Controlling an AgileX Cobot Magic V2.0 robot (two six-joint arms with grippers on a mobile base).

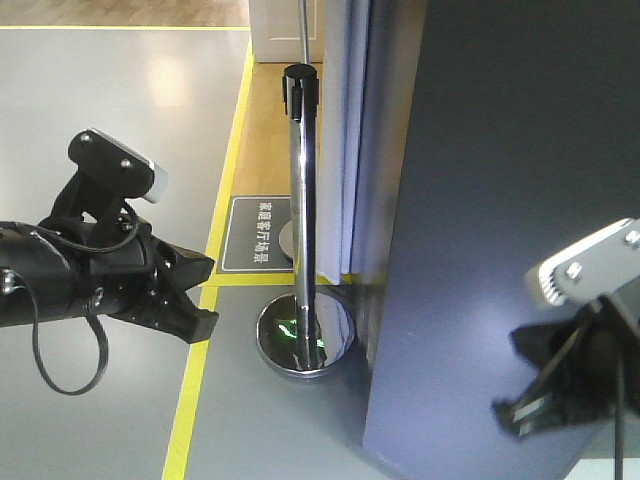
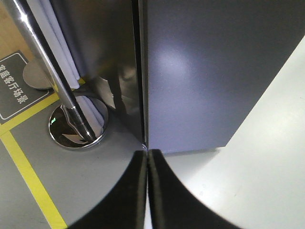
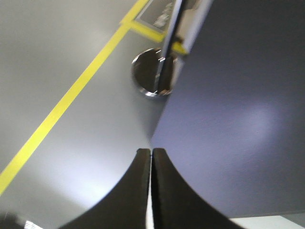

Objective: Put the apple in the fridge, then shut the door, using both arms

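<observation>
Fridge [image 1: 500, 230] dark side ahead of both arms; left fingers [image 2: 138, 191], right fingers [image 3: 136, 191] pressed together, empty.

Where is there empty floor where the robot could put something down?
The widest bare grey floor lies left of the yellow tape line, above the black left gripper. A narrower strip runs between that line and the shiny chrome post base. It is crowded where the base sits close beside the dark grey fridge.
</observation>
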